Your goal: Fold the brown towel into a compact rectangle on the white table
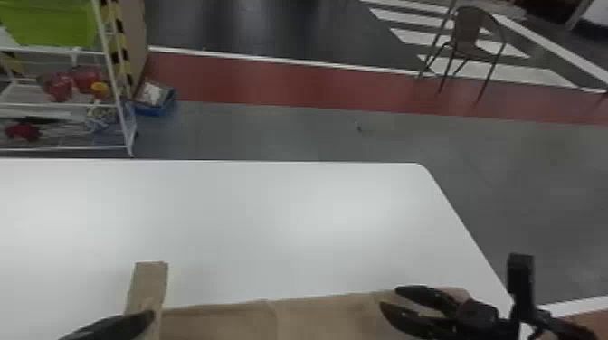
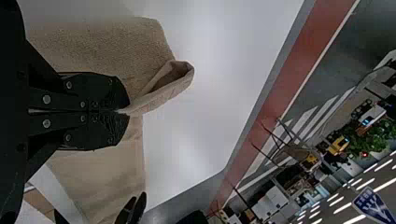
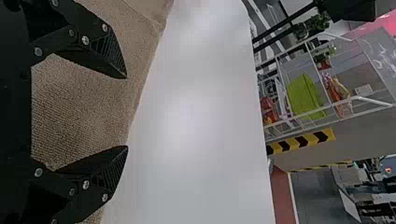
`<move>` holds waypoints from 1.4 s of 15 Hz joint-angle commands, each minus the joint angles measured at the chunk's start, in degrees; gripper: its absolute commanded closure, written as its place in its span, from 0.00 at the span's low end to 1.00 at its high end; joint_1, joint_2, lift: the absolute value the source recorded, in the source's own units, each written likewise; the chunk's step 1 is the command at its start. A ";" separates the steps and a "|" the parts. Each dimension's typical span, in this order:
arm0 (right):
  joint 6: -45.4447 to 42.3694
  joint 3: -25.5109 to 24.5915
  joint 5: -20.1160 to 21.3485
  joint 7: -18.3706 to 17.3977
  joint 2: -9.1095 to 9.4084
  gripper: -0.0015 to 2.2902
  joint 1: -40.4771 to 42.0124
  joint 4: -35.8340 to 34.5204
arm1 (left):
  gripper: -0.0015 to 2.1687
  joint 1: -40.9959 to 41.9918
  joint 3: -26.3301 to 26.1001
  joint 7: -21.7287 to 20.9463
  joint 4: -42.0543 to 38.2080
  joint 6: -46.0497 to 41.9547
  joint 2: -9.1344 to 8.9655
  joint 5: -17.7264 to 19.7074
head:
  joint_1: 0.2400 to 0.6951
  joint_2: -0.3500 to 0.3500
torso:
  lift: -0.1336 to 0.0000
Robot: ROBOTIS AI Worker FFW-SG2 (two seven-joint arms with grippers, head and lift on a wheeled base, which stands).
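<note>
At the head view's bottom left my left gripper (image 1: 151, 314) is at a raised, folded-over flap of the brown towel (image 1: 217, 323), which spans the near part of the white table (image 1: 253, 226). The left wrist view has the left gripper (image 2: 126, 111) shut on the towel (image 2: 100, 49), a loop of cloth standing out beyond its tips. My right gripper (image 1: 390, 297) is over the towel's right end, fingers apart. In the right wrist view the right gripper (image 3: 126, 112) is open above the towel (image 3: 79, 102), near its edge, with nothing pinched.
Beyond the table's far left side stands a white wire shelf (image 1: 115, 81) with a blue tray (image 1: 156, 106) on the floor beside it. A chair (image 1: 470, 34) is farther back on the right. The table's right edge slants close by the right arm.
</note>
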 commanded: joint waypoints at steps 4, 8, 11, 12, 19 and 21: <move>-0.88 -0.22 -0.06 -0.25 0.06 0.18 0.23 0.30 | 0.85 1.12 -10.56 2.62 0.35 0.07 -0.15 -2.72 | 1.00 0.03 | 0.08; -1.05 -1.54 -1.11 -0.25 -0.29 0.18 -0.21 0.74 | 0.85 3.67 -16.54 5.87 1.84 -4.04 -0.15 -5.44 | 1.00 0.00 | 0.08; -1.23 -2.06 -1.37 -0.25 -0.38 0.18 -0.21 0.92 | 0.85 3.85 -18.03 8.24 2.90 -8.26 -0.15 -5.62 | 1.00 0.00 | 0.08; -1.40 -2.24 -1.37 -0.25 -0.38 0.18 -0.21 1.09 | 0.85 3.85 -18.38 8.77 2.98 -9.67 -0.15 -5.62 | 1.00 0.00 | 0.08; -2.63 -2.06 -1.46 -0.96 -0.46 0.18 -0.47 3.03 | 0.85 3.94 -27.44 12.81 4.13 -11.78 -0.15 -6.06 | 1.00 0.00 | 0.08; -3.16 -1.71 -1.46 -0.96 -0.46 0.18 -0.47 3.38 | 0.85 3.50 -32.53 15.01 5.09 -16.00 -0.15 -10.10 | 1.00 0.00 | 0.08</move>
